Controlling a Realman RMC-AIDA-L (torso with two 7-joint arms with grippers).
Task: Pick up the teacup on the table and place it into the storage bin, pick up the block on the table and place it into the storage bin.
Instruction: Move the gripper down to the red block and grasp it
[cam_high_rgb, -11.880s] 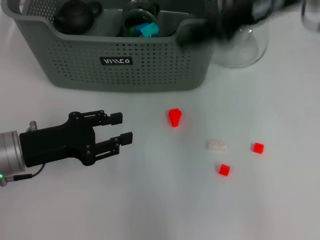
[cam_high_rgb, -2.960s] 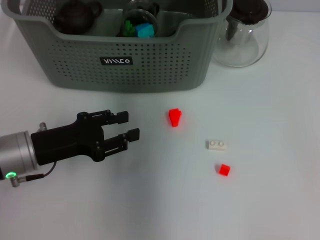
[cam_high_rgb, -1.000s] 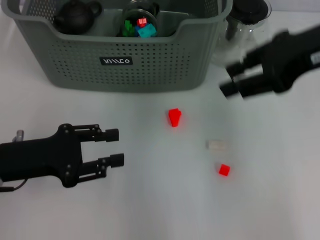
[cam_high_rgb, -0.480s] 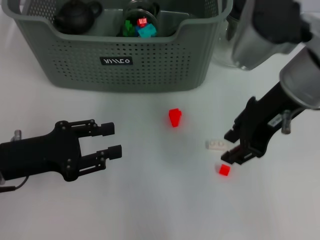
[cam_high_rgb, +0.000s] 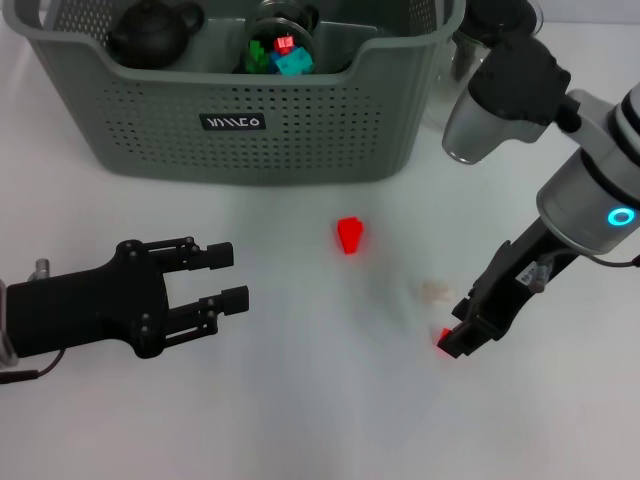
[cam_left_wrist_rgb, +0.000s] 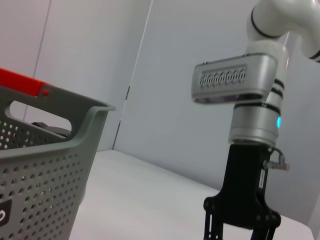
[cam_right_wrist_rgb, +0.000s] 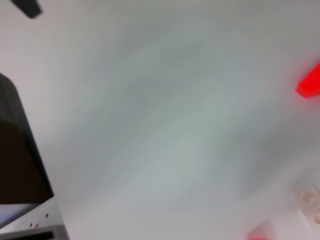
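Right claw down at the table, fingers about half open, small red block touching its tip; block judged light, rigid, best pinched across flat sides; bin well beyond; left claw idle, fingers apart.

The grey-green storage bin stands at the back edge of the counter. On its front wall is a small black label with white letters. The letters are too small to make out for sure. No other words, numbers or signs can be read on anything else.
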